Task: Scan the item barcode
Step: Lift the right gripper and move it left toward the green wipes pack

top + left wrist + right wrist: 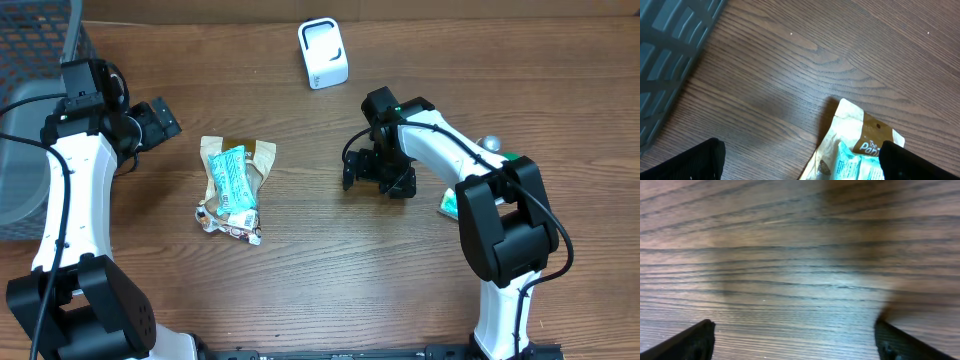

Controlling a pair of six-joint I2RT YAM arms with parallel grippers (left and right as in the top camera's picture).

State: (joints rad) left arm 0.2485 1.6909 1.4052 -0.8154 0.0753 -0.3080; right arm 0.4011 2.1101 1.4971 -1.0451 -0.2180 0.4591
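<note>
Left gripper [160,122] is found wide open and empty; packets [235,185] lie just ahead of it, cut off in its wrist view. Right gripper [372,178] is spread wide over bare table [790,255], nothing held. A green item [448,205] is mostly hidden under the right arm.

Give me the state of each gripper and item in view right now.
left gripper: open, holding nothing.
right gripper: open, empty, over bare wood.
snack packets: piled flat on the table, not held.
scanner: on the table's far side, untouched.
green item: lying on the table, partly hidden.
</note>
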